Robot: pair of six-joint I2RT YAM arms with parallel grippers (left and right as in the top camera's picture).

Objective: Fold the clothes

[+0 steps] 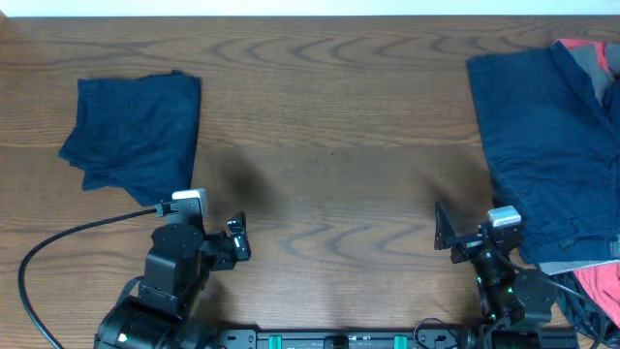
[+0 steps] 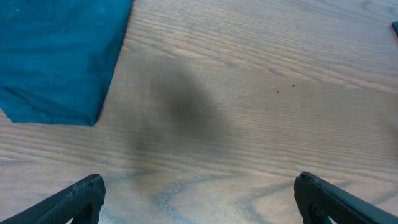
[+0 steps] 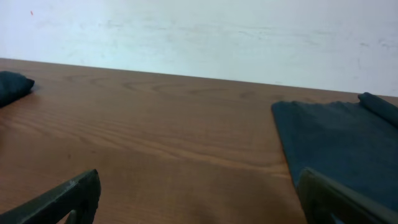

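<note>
A folded dark navy garment (image 1: 136, 131) lies at the table's far left; its corner shows in the left wrist view (image 2: 59, 59). A larger, spread-out navy garment (image 1: 547, 145) lies at the right, also in the right wrist view (image 3: 339, 149). My left gripper (image 1: 237, 240) is open and empty, hovering over bare wood to the right of and below the folded garment; its fingers (image 2: 196, 193) are wide apart. My right gripper (image 1: 444, 231) is open and empty just left of the spread garment's near edge (image 3: 199, 193).
Red and grey cloth (image 1: 593, 58) lies under the right garment at the table's far right corner, and pinkish cloth (image 1: 596, 286) at the near right. A black cable (image 1: 68, 237) curves by the left arm. A pale wall (image 3: 199, 31) stands behind the wooden table (image 1: 329, 145).
</note>
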